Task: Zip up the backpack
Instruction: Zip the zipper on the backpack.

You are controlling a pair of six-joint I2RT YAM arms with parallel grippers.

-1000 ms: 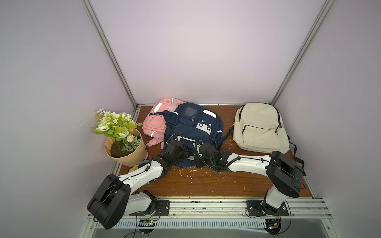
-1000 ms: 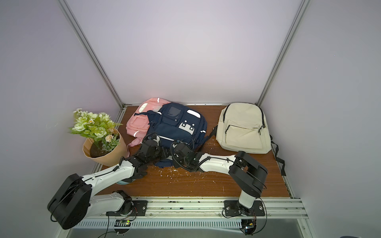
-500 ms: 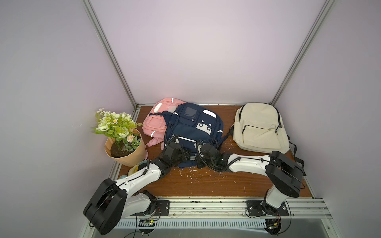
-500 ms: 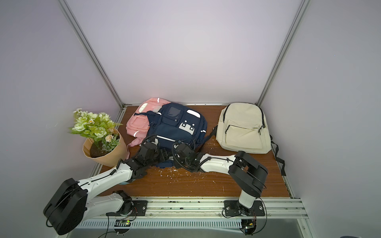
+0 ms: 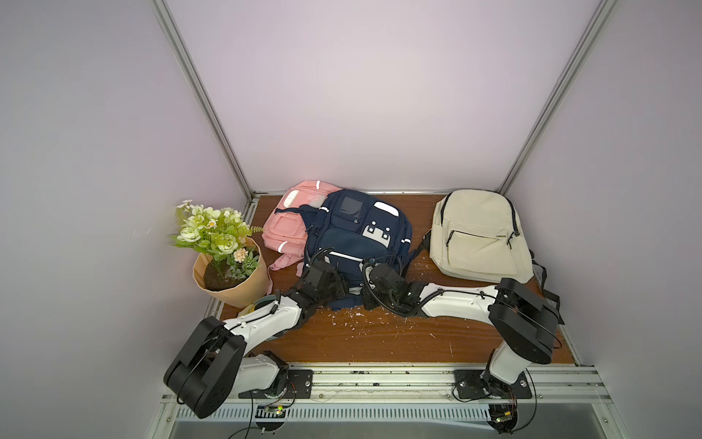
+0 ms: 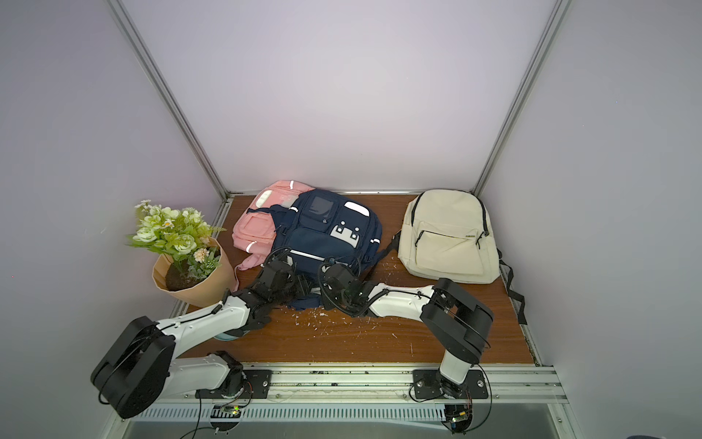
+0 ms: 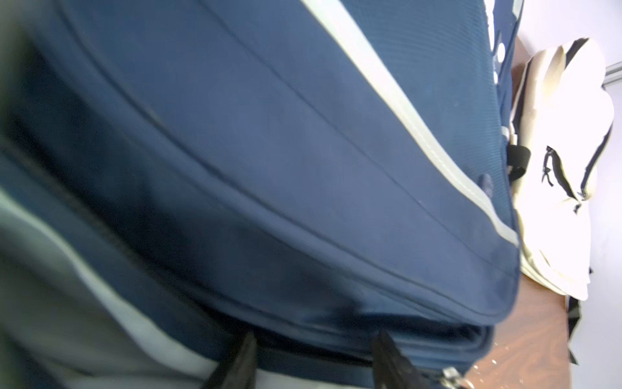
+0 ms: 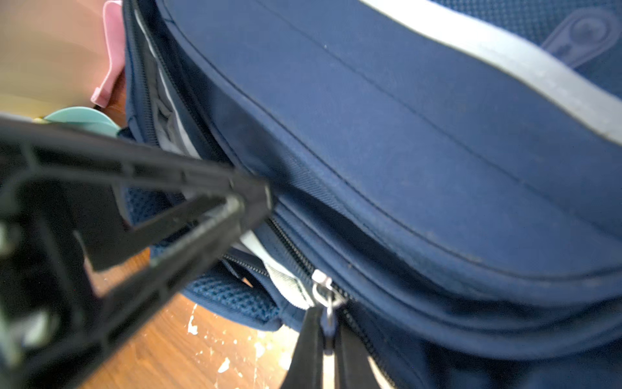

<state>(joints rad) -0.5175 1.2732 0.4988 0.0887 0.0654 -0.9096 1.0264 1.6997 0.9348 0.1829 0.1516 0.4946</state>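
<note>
– When we look down from above, where is the navy backpack [image 5: 357, 235]?
– It lies flat in the middle of the wooden table [image 5: 380, 338] in both top views. One side of it lies over a pink backpack [image 5: 288, 224]. A cream backpack [image 5: 478, 235] lies apart on its other side. A flower pot [image 5: 231, 281] stands by the wall.
– And the arms?
– Both reach to the near edge of the navy bag. The left gripper [image 5: 342, 290] and the right gripper [image 5: 365, 302] sit close together there. From up here I cannot tell how wide they are.
– What does the left wrist camera show?
– Blue cloth fills it. The left gripper's two black fingers [image 7: 242, 360] stand apart, with the bag's bottom edge between them. I cannot tell if they squeeze it.
– And the right wrist camera?
– The right gripper is pinched tight on the zipper pull [image 8: 328, 303]. Past the pull, toward the left gripper, the zip is open and grey lining shows in the gap. The left gripper's tips touch the bag just beside that gap.
</note>
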